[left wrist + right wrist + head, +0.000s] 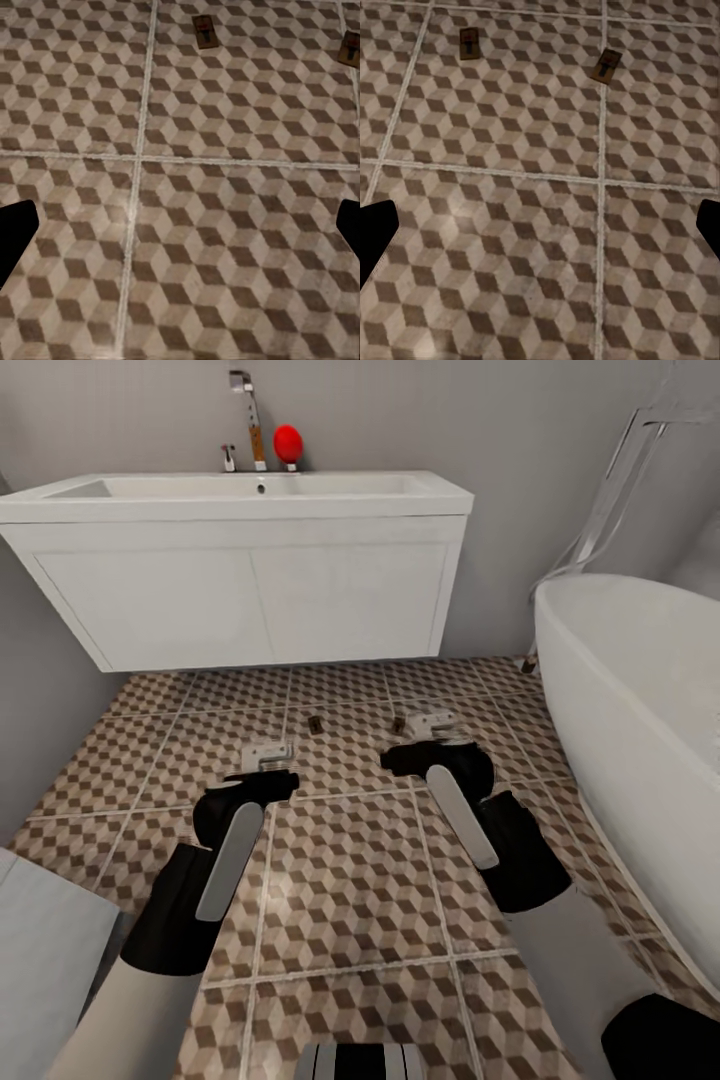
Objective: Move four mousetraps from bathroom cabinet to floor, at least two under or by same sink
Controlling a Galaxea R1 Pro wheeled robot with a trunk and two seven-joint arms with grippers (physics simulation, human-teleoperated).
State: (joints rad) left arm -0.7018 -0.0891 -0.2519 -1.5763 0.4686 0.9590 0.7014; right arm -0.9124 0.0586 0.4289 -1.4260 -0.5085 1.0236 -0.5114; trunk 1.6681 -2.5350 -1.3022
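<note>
Two mousetraps lie flat on the cube-patterned bathroom floor (350,880) in front of the sink (260,488). One mousetrap (316,724) lies beyond my two grippers. The other mousetrap (399,726) sits beyond my right gripper (432,726). My left gripper (268,757) hovers low over the tiles, short of the traps. The left wrist view looks past my open, empty left gripper (180,232) at one mousetrap (204,32) and another at the frame's edge (349,46). In the right wrist view my right gripper (540,232) is open and empty, with two mousetraps (469,43) (606,65) beyond it. The cabinet is in view.
The sink tops a wall-hung white vanity (250,605) with open floor under it. A faucet (245,410) and a red object (288,443) stand on its back edge. A white bathtub (640,690) bounds the right side, and a grey wall and a pale grey surface (40,940) the left.
</note>
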